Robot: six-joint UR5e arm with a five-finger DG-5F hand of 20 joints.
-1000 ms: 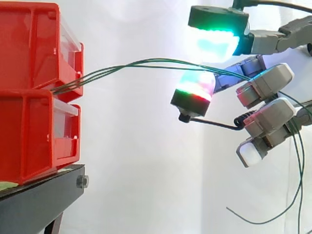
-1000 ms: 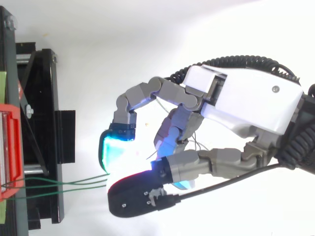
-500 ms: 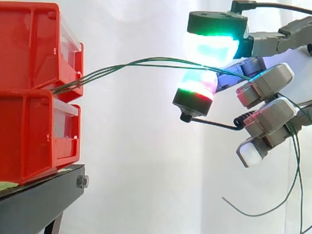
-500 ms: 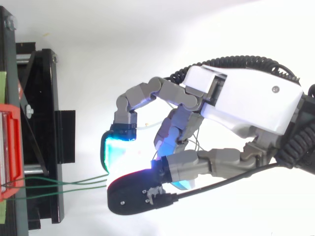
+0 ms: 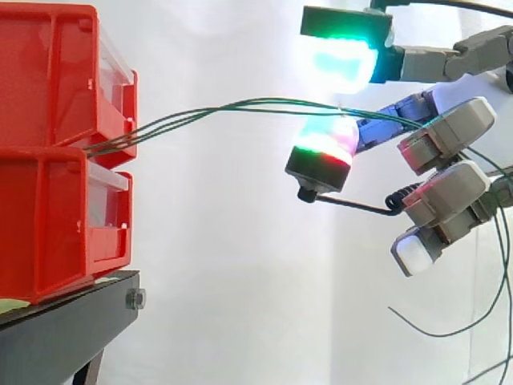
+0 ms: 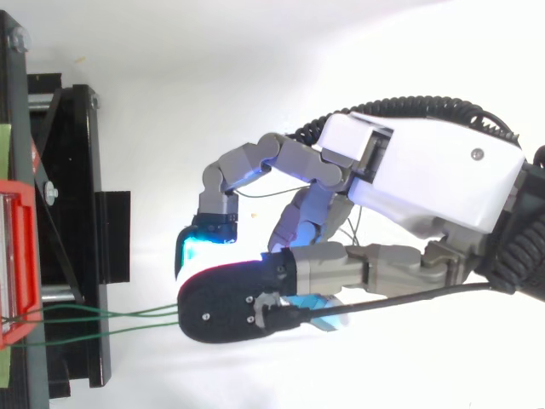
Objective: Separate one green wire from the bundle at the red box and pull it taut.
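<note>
The task is looking barely started. In the side view the bundle of green wires [image 5: 224,105] is coming out from between the two stacked red boxes [image 5: 56,152] at 9 o'clock and arcing across toward the hand [image 5: 449,132] at 2 o'clock. The strands are lying close together the whole way. In the top view they are also running side by side from the box edge over the black stand [image 6: 77,213] and passing under the hand [image 6: 426,170]. The wires are going into the hand and their loose ends are dangling below it at 5 o'clock, but I cannot tell whether it is actually clamping them or only carrying them. No single wire is standing apart from the others yet. The span is bowing upward instead of running straight, so nothing is taut. Singling out one strand and drawing it away toward 3 o'clock both appear to be remaining.
</note>
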